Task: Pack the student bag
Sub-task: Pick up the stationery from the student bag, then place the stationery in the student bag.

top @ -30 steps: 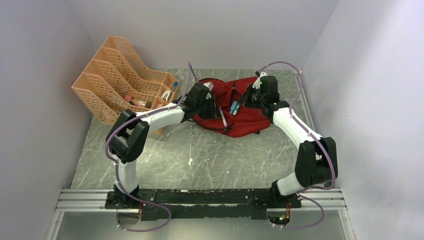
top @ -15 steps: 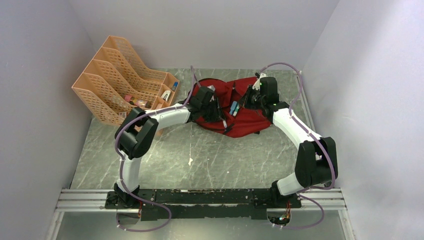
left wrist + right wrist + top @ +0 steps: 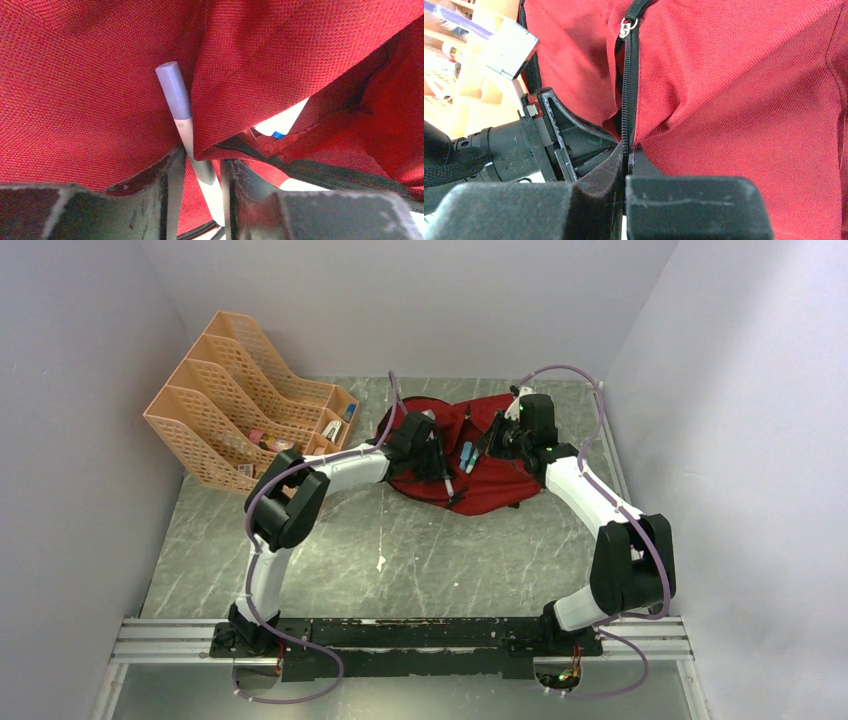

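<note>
The bag (image 3: 490,490) lay at the back of the table (image 3: 400,540), a bit right of the middle. The rack (image 3: 230,400) stood to its left, in the back corner. The left gripper (image 3: 436,455) was on the bag's left side and the right gripper (image 3: 497,440) on its right side, facing each other. A pen (image 3: 179,100) stuck out between the left one's fingers, against the bag. The zipper (image 3: 626,100) ran between the right one's.

We see a grey-green, marble-patterned tabletop (image 3: 420,540) filling the middle of the frame. In the upper left an orange lattice file organizer (image 3: 225,400) stands on it. At upper centre the dark-red student bag (image 3: 490,485) lies crumpled on the surface. A small white scrap (image 3: 380,562) lies alone near the centre. An aluminium rail (image 3: 400,638) crosses the tabletop's bottom edge.
</note>
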Robot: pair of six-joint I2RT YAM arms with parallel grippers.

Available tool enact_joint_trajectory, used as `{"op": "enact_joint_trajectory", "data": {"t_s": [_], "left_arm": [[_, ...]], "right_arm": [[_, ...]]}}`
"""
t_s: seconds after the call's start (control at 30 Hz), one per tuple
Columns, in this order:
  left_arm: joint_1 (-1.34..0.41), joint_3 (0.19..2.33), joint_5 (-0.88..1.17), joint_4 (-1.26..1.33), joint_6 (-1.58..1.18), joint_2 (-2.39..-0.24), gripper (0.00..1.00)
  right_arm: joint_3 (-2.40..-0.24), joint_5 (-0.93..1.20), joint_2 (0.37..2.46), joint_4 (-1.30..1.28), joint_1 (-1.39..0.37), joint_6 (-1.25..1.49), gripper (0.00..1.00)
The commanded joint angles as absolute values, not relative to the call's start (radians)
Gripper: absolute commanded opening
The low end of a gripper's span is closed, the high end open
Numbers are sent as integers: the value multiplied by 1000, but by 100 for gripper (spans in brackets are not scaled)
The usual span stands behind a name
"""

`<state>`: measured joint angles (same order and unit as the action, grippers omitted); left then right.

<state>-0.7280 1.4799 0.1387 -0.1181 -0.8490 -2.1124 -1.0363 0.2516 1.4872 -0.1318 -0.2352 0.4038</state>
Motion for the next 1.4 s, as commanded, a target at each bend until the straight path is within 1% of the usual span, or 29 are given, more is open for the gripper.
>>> {"op": "enact_joint_trajectory", "data": {"t_s": [0.0, 0.17, 0.43, 0.57, 0.7, 0.8, 1.0, 1.2, 1.37], "left_arm": [[-735, 1495, 138, -136, -838, -2129, 33], [-733, 1480, 126, -147, -818, -2103, 17], [-683, 1346, 63, -159, -754, -1941, 5], [-683, 1287, 3, -186, -671, -1841, 5], [-684, 1226, 5, -130, -600, -1753, 5], [-693, 1223, 39, -87, -553, -1720, 5], [-727, 1346, 153, -88, -486, -1793, 5], [-777, 1415, 162, -91, -469, -1855, 5], [-779, 1530, 204, -141, -450, -1955, 5]], "right_arm": [[-1032, 280, 1449, -130, -249, 407, 0], [-1035, 281, 1449, -130, -249, 409, 0], [-1038, 278, 1449, -130, -249, 408, 0], [-1039, 281, 1452, -126, -249, 411, 0], [-1036, 285, 1454, -121, -249, 414, 0], [-1034, 285, 1453, -118, -249, 417, 0], [-1029, 284, 1446, -117, -249, 421, 0], [-1027, 284, 1441, -124, -250, 418, 0], [-1027, 289, 1437, -124, -249, 420, 0]]}}
